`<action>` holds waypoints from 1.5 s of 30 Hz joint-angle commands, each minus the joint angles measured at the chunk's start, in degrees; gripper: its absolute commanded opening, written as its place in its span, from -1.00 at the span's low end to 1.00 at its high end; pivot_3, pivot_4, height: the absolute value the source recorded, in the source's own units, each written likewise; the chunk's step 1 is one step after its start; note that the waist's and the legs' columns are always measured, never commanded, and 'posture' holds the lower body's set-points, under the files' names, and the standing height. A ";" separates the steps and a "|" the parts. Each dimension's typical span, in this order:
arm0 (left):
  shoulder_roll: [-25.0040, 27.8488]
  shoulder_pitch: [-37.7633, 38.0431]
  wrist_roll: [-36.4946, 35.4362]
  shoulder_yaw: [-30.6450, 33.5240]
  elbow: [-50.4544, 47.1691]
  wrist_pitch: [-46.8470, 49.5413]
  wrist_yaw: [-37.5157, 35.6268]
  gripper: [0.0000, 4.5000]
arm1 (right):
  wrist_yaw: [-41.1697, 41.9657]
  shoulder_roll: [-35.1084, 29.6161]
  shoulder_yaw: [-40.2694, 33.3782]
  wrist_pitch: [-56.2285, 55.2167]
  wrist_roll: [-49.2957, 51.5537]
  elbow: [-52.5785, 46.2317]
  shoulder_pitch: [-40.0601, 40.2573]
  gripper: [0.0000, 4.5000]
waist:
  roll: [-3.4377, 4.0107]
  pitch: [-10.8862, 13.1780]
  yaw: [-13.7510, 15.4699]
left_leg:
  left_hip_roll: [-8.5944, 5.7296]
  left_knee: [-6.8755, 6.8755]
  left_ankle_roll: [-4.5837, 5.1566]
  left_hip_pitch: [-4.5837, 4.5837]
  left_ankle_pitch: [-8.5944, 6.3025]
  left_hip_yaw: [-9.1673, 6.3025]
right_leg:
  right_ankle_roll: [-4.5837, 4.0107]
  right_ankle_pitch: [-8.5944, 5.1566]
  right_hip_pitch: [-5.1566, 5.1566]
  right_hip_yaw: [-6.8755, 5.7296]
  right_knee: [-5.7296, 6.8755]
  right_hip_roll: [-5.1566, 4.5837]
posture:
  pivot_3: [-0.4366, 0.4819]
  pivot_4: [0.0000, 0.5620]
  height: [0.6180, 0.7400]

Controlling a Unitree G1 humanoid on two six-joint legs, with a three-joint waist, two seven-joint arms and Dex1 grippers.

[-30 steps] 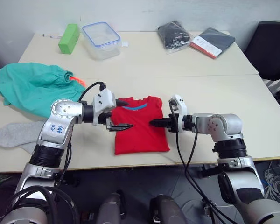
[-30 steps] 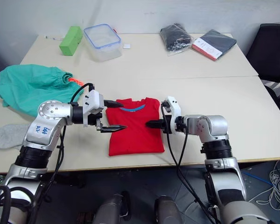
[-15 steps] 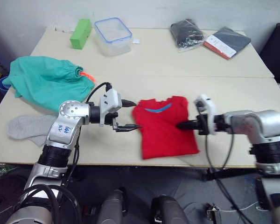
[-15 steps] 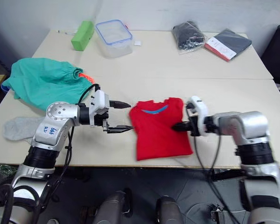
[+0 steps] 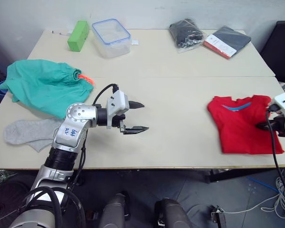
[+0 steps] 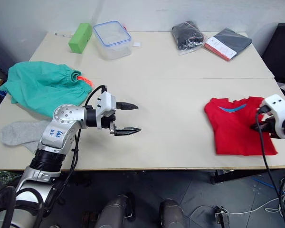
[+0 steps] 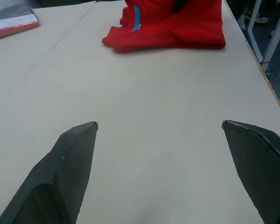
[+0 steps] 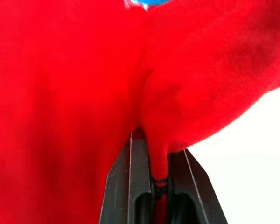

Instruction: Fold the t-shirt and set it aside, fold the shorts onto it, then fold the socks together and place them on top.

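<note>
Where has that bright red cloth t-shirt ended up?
The folded red t-shirt lies at the table's front right edge, pinched by the right claw.

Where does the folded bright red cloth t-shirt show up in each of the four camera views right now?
Left eye view: bright red cloth t-shirt, table's right end, front.
Right eye view: same spot, beside the right gripper.
Left wrist view: far across the table.
Right wrist view: a fold pinched between the fingers.
Shared landmark: blue neckline trim.
</note>
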 commanded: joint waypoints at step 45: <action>9.35 -22.30 22.45 2.41 49.96 -7.20 31.22 1.00 | -15.56 23.88 -9.18 14.91 43.18 -73.86 10.29 0.99 | -0.26 0.04 1.32 | -0.14 0.24 0.30 -0.26 -0.14 -0.11 | 0.30 0.17 -0.10 -0.13 0.06 -0.19 | -0.05 -0.47 1.00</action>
